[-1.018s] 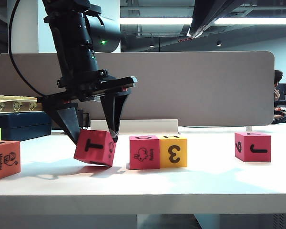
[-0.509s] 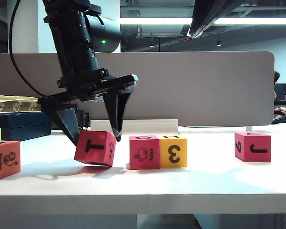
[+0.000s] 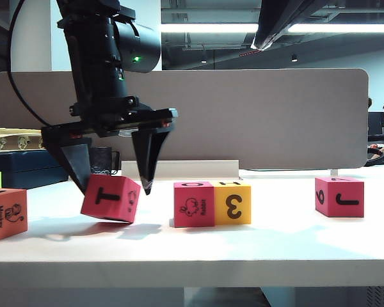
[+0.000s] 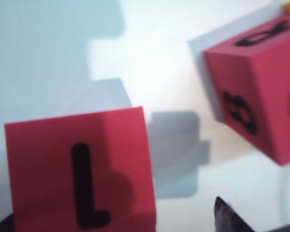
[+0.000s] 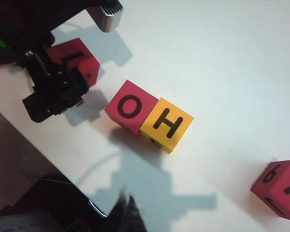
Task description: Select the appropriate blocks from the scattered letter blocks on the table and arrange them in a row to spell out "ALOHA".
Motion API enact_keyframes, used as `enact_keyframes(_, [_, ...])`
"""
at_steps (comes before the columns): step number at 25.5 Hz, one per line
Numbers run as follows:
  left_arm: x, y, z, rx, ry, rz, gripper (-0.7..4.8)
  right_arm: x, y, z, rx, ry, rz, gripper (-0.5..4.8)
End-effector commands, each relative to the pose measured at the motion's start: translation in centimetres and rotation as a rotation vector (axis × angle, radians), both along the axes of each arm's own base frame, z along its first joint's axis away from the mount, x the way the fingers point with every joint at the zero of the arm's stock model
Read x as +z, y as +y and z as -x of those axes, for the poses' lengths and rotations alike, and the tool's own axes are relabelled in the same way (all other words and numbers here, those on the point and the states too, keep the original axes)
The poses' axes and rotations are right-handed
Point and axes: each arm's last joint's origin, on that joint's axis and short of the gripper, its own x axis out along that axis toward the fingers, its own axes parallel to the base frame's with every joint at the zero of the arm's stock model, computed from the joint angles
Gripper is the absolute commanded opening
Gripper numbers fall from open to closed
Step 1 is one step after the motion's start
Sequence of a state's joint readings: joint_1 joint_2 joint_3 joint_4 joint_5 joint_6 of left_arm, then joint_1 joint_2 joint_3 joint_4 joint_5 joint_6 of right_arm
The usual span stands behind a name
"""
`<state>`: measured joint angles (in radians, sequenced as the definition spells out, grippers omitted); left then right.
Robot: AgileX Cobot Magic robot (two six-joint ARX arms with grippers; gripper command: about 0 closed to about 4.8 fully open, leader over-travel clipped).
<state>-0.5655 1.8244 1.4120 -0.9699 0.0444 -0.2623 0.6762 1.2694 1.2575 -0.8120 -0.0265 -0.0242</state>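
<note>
Your left gripper (image 3: 112, 185) has its fingers spread wide on either side of the pink-red T block (image 3: 110, 198) at the left of the exterior view; the block sits tilted, one lower edge on the tabletop (image 3: 275, 246), with one finger against its upper left corner and the other finger's tip just off its right side, so you can count that gripper as open, not gripping. From the left wrist view, the same block (image 4: 79, 171) shows an L on its top face, and a dark fingertip (image 4: 228, 216) is visible on either side of it. Just to the right of the T block, apart from it, you have the pink-red rabbit block (image 3: 194, 204) and the yellow 3 block (image 3: 233, 203) touching side by side; the right wrist view shows their tops reading O (image 5: 130, 107) and H (image 5: 166, 124). Well off to the right stands the pink-red J block (image 3: 339, 196), alone. At the far left edge you can see the orange Monkey block (image 3: 6, 214), partly cut off. Your right gripper (image 5: 127, 210) shows only as dark fingertips pressed together at the edge of its own wrist view, closed on nothing, hovering above the tabletop. A grey-brown divider panel (image 3: 256, 115) runs behind the blocks.
</note>
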Motion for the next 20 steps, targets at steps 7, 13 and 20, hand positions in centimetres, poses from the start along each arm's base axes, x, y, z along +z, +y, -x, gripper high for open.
enact_keyframes(7, [-0.4,0.5,0.6,0.005,0.065,-0.089,4.79,0.4,0.0,0.0,0.004,-0.016,-0.012,-0.05])
enact_keyframes(13, [-1.8,0.5,0.6,0.003,0.139,-0.137,4.79,0.4,0.0,0.0,0.004,-0.015,-0.012,-0.05])
enact_keyframes(20, [-1.6,0.3,0.3,0.008,0.101,-0.116,4.79,0.4,0.0,0.1,0.004,-0.015,-0.012,-0.05])
